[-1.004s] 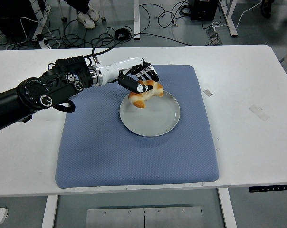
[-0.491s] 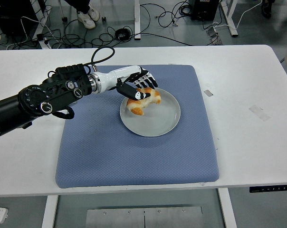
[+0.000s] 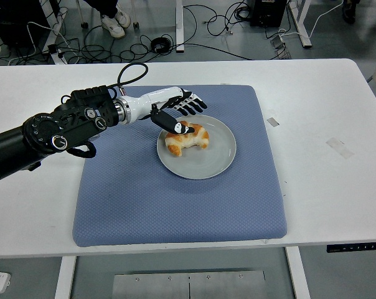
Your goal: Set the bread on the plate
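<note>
A golden, curved piece of bread point(image 3: 189, 139) lies on the left part of the round grey plate point(image 3: 216, 156), which sits on the blue mat point(image 3: 175, 199). My left hand point(image 3: 187, 117) reaches in from the left and hovers over the plate's upper left rim. Its fingers point(image 3: 192, 104) are spread flat behind the bread, no longer wrapped round it. The black thumb point(image 3: 175, 126) lies across the bread's top left end. The right arm does not show.
The mat covers the middle of the white table point(image 3: 325, 112). Two small tape strips point(image 3: 272, 121) point(image 3: 339, 147) lie on the table to the right. Cables and a person's shoes point(image 3: 115, 23) show on the floor beyond the far edge.
The left hand lowered the bread from above the plate's rim onto the plate. Its fingers then opened off the bread and drew back slightly to the left.
</note>
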Action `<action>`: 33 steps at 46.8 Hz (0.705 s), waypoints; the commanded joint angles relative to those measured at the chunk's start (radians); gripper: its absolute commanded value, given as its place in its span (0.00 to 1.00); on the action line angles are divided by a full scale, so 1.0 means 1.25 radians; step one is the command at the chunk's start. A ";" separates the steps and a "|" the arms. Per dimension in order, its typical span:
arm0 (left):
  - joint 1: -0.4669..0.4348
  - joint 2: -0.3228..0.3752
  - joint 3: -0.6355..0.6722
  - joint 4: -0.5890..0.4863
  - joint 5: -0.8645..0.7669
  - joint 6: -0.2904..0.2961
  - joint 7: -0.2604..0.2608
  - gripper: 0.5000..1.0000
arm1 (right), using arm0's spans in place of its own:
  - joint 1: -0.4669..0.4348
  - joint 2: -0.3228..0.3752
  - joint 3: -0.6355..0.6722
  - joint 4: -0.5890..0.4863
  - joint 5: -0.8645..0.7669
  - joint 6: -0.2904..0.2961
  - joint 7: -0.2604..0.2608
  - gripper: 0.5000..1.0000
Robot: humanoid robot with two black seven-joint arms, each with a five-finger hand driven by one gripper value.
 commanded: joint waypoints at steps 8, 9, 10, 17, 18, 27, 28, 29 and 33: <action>-0.002 0.012 -0.015 0.000 -0.019 0.000 0.000 0.70 | 0.002 0.000 0.000 0.001 0.000 0.000 0.000 1.00; -0.004 0.013 -0.017 0.000 -0.028 0.000 0.000 0.72 | 0.002 0.000 0.000 0.001 0.000 0.000 -0.001 1.00; -0.006 0.015 -0.019 0.000 -0.036 0.000 0.000 0.73 | 0.002 0.000 0.000 0.001 0.000 0.000 0.000 1.00; -0.027 0.045 -0.022 0.000 -0.097 -0.001 0.000 0.80 | 0.001 0.000 -0.001 0.000 0.000 0.000 -0.001 1.00; -0.032 0.050 -0.022 0.000 -0.104 -0.001 0.000 0.81 | 0.001 0.000 0.000 0.000 0.000 0.000 -0.001 1.00; -0.042 0.096 -0.042 0.001 -0.192 -0.001 0.000 0.84 | 0.001 0.000 0.000 0.000 0.000 0.000 0.000 1.00; -0.040 0.099 -0.049 0.001 -0.202 -0.001 0.000 0.85 | 0.001 0.000 0.000 0.000 0.000 0.000 -0.001 1.00; -0.038 0.102 -0.056 0.001 -0.212 -0.001 0.000 0.86 | 0.001 0.000 0.000 0.000 0.000 0.000 0.000 1.00; -0.031 0.116 -0.082 0.001 -0.233 -0.001 0.000 0.88 | 0.001 0.000 0.000 0.001 0.000 0.000 0.000 1.00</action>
